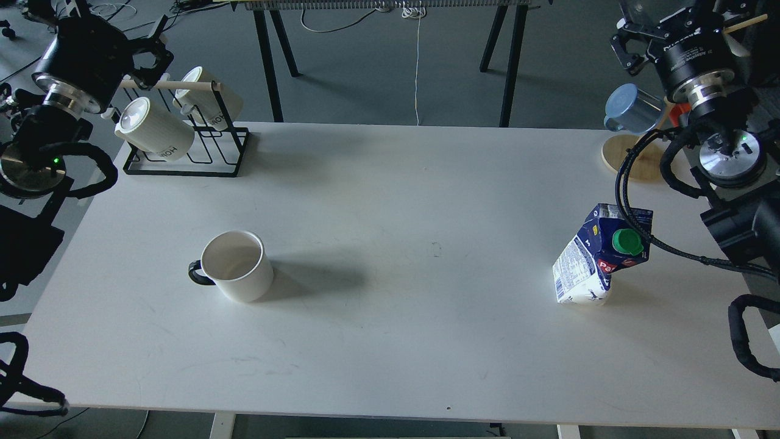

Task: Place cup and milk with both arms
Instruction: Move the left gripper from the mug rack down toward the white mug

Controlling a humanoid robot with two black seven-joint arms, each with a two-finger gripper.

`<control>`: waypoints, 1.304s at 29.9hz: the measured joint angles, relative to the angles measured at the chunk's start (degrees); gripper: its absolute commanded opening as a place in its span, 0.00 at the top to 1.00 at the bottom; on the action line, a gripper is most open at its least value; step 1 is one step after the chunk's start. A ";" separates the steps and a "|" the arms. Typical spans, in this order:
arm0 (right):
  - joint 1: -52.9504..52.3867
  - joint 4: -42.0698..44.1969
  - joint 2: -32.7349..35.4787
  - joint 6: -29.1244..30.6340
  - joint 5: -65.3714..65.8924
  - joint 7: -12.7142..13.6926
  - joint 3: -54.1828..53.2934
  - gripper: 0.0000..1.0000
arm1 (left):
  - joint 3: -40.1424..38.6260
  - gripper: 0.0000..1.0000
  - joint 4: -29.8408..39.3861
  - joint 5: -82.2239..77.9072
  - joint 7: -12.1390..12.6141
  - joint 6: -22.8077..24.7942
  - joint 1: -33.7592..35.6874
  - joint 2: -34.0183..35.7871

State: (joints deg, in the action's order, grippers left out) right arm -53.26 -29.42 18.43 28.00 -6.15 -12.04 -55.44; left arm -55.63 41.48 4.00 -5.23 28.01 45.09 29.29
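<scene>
**Both arms high, cup and carton waiting on the table**

The white table (390, 341) is set and nothing is in hand. The cup (237, 266) stands upright on the robot's left half, mouth open to the camera, its black loop handle pointing out to the left edge. Well apart from it, over on the right half, the milk (600, 256) stands upright too, green cap facing the camera, its gabled top looking a little creased.

Up at the far left corner, the left gripper (149, 55) hovers above the wire rack (189, 155) with its two cream mugs (152, 129); its fingers look spread, with nothing between them. The right gripper (634, 46) hangs at the far right corner above the blue mug (634, 110) on its wooden stand (627, 158), and it too looks parted and empty.

Now, the handling. The cup is probably rigid, glazed and smooth, so likely slippery; a pinch over the rim opposite the handle, or on the handle itself, should hold best. The carton is a softer case: cardboard walls that may give under squeeze, and its weight depends on contents that cannot be seen. The flat side panels below the gable look the safest grip, taken firmly but gently, since it is tall and could tip.
</scene>
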 measured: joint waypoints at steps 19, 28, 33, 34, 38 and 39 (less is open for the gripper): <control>-0.44 -0.33 0.11 0.00 -0.02 -0.06 -0.17 0.01 | 8.19 0.01 2.65 -8.41 2.20 -0.01 1.02 10.88; -0.26 -2.18 0.44 0.00 -0.02 -0.34 -0.45 0.01 | 11.72 0.02 16.97 -36.52 1.78 0.01 -1.18 23.51; -0.09 -2.11 0.21 0.00 -0.02 -0.35 -0.86 0.01 | 13.41 0.05 26.61 -47.40 1.87 -0.01 -4.56 28.84; -0.05 -2.01 0.15 0.00 -0.03 -0.35 -0.92 0.01 | 14.22 0.05 28.87 -50.08 1.93 -0.02 -5.39 29.66; 0.12 -1.81 -0.05 0.00 -0.10 -0.29 -0.98 0.01 | 16.70 0.07 37.07 -60.99 1.97 0.00 -7.83 31.60; 0.14 -1.80 -0.06 0.00 -0.13 -0.28 -0.98 0.01 | 17.36 0.07 38.58 -63.65 1.97 0.00 -8.29 31.74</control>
State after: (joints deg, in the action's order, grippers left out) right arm -53.12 -31.22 18.37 28.00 -6.28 -12.32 -56.42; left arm -38.26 80.06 -59.65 -3.26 28.01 36.80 61.02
